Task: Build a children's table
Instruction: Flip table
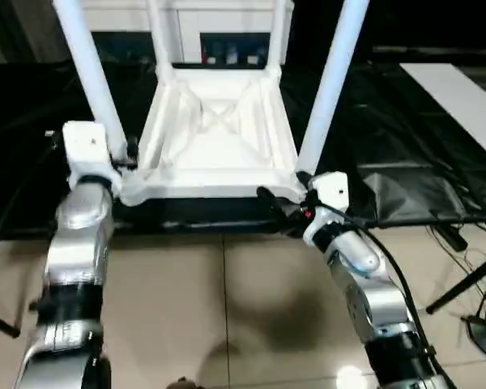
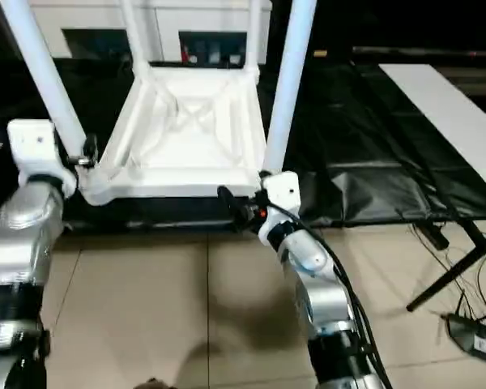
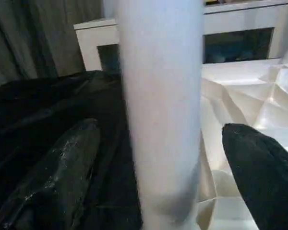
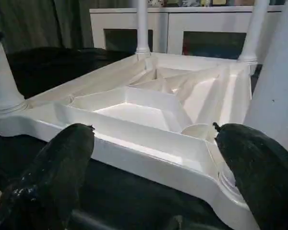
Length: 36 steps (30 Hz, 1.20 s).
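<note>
The children's table lies upside down on a black cloth, its ribbed white top (image 1: 219, 154) facing up. Its legs stand upright in the corner sockets. My left gripper (image 3: 161, 129) is open around the near-left leg (image 1: 93, 73) just above its socket, with a gap on each side between the leg and the black fingers (image 3: 72, 158). My right gripper (image 4: 153, 132) is open and holds nothing. It sits low at the near-right corner, beside the base of the near-right leg (image 1: 332, 89), and faces the top's near edge. The far legs (image 1: 160, 40) rise at the back.
A white cabinet (image 1: 227, 24) stands behind the table. The black cloth (image 1: 389, 121) spreads to the right, where a white board (image 1: 462, 97) lies. Cables and a black stand (image 1: 470, 284) cross the tiled floor at the right.
</note>
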Available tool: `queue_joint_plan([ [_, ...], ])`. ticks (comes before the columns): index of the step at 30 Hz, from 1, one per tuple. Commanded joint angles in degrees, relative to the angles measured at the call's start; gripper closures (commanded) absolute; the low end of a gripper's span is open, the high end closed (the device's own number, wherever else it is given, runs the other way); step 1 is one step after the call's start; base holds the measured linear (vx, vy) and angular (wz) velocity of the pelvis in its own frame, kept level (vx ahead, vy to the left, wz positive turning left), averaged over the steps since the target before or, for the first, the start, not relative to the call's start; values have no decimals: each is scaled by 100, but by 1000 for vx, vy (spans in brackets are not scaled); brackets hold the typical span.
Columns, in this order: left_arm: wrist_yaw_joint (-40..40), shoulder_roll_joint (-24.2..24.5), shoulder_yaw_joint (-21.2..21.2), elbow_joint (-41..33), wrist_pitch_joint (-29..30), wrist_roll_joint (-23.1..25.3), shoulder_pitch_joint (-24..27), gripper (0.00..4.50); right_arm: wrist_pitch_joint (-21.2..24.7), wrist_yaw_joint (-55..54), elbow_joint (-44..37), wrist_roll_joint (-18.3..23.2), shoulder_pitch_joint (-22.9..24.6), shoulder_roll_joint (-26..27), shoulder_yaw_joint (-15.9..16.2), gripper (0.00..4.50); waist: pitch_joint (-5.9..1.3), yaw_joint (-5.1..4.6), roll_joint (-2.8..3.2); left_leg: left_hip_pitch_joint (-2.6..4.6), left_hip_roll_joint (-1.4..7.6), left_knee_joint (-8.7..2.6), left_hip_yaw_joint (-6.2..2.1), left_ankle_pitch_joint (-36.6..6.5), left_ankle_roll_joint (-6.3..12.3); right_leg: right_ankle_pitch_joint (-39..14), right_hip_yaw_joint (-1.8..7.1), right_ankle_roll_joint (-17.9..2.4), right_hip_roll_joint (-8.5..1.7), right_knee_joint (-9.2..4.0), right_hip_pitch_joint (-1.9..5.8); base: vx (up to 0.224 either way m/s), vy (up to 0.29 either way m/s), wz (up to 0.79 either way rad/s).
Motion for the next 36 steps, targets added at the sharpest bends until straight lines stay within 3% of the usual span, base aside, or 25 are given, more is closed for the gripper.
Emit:
queue_joint_plan([
  [1,-38,26,-96,394,-127,27,-254,6,-11,-56,81,-40,-150,7,7,0,-415,2,31,92,204,-441,-44,-529,78,587,223,-1125,-328,-363,250,0,0,0],
  [6,-5,153,-130,1428,-320,72,-912,6,-19,-83,114,-36,-236,43,5,0,-422,-6,71,109,202,-439,-49,-574,24,655,221,-1142,-330,-359,256,0,0,0],
  [7,110,171,1,1636,-379,8,-1101,23,10,-50,107,41,-251,83,-18,0,-433,-2,125,114,210,-435,-65,-545,-2,789,216,-1173,-339,-338,260,0,0,0],
  [9,206,151,169,1685,-288,-124,-1206,41,54,87,66,166,-247,112,-18,0,-443,-6,102,110,214,-427,-67,-501,-1,1010,211,-1234,-346,-319,286,0,0,0],
  [13,146,24,347,1544,-129,-439,-1246,52,188,415,-39,349,-158,99,85,0,-443,-3,121,103,219,-415,-58,-498,87,1188,202,-1413,-353,-310,303,0,0,0],
  [14,226,-63,426,1383,21,-556,-1215,81,190,453,-53,365,-121,97,108,0,-446,3,119,108,226,-415,-61,-495,87,1191,201,-1434,-355,-305,301,0,0,0],
  [16,328,-106,484,1338,89,-626,-1220,86,188,434,-53,377,-109,108,97,0,-441,13,122,115,240,-415,-54,-558,101,1144,201,-1493,-361,-316,290,0,0,0],
  [18,380,-181,547,1207,154,-743,-1188,85,161,416,-7,370,-140,125,71,0,-434,16,115,98,232,-428,-60,-598,110,1003,199,-1494,-367,-323,306,0,0,0],
  [20,406,-223,562,1108,200,-769,-1154,125,148,403,24,368,-164,136,56,0,-430,12,116,110,247,-434,-59,-653,92,889,200,-1481,-360,-332,292,0,0,0],
  [22,419,-272,542,979,250,-783,-1103,130,152,425,49,389,-193,144,35,0,-424,14,119,104,245,-443,-62,-689,81,824,199,-1465,-362,-340,295,0,0,0],
  [23,415,-280,536,955,260,-787,-1093,130,153,434,47,397,-194,145,31,0,-425,18,71,95,245,-444,-60,-660,96,804,202,-1460,-371,-332,309,0,0,0],
  [24,373,-308,516,842,328,-817,-1053,150,120,501,46,469,-198,153,8,0,-425,17,68,94,252,-443,-54,-631,124,787,205,-1449,-376,-336,304,0,0,0],
  [30,391,-330,506,676,496,-900,-1008,187,191,898,-37,827,-146,132,-35,0,-438,44,98,96,248,-421,-58,-481,225,998,197,-1449,-365,-325,293,0,0,0],
  [36,459,-524,624,492,880,-1145,-921,232,433,1088,-34,816,-124,-76,8,0,-438,85,134,111,256,-423,-57,-537,130,1015,186,-1479,-359,-327,291,0,0,0],
])
